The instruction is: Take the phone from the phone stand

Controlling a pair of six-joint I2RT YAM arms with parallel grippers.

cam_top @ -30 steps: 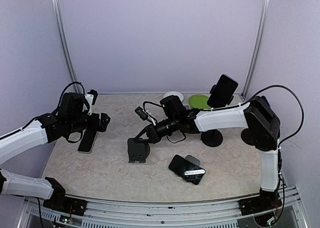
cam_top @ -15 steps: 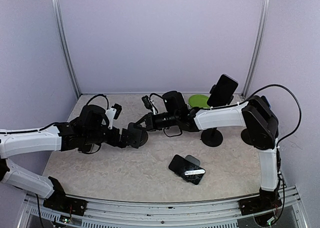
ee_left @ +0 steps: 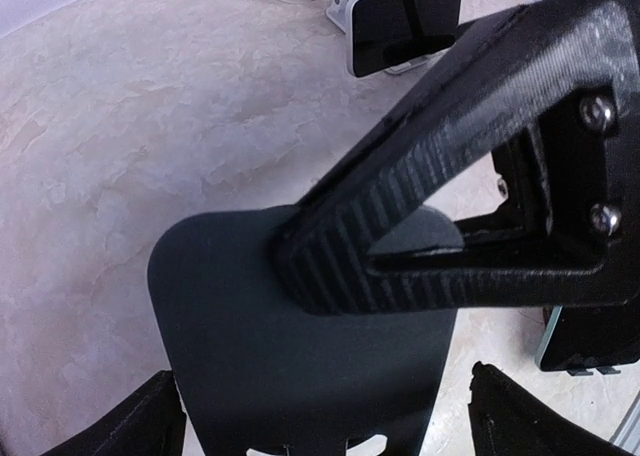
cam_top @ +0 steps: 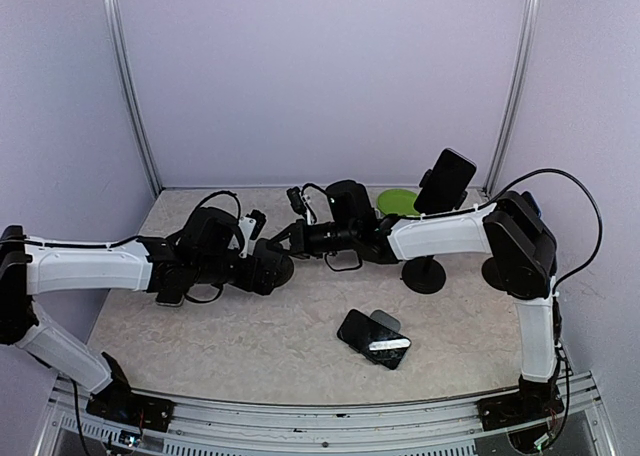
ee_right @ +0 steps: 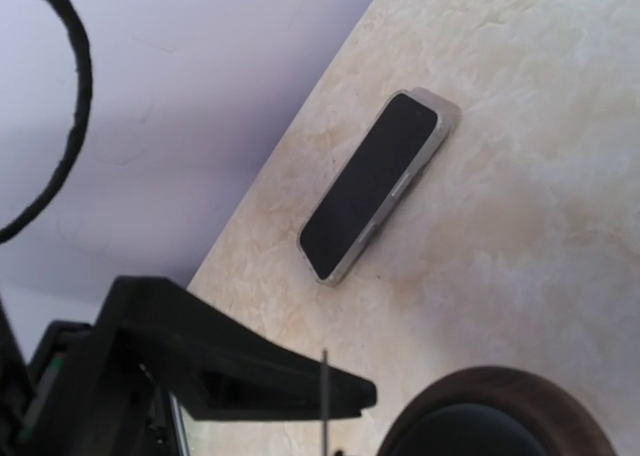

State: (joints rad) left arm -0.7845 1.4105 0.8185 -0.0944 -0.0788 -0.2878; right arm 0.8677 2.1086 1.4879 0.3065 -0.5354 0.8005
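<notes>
Fingers [ee_left: 135, 426] of left gripper [ee_left: 335, 421] spread wide astride dark phone stand [ee_left: 260, 316], right gripper [cam_top: 283, 238] pressed together, seemingly touching it, I see phone [ee_right: 375, 186] flat on table [ee_right: 520, 176].

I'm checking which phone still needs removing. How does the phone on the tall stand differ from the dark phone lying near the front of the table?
The mounted phone sits raised above the table on its stand, tilted steeply; the front phone lies flat on the tabletop. The mounted phone sits alone; the front phone overlaps a second device. Both look dark and slab-shaped.
</notes>
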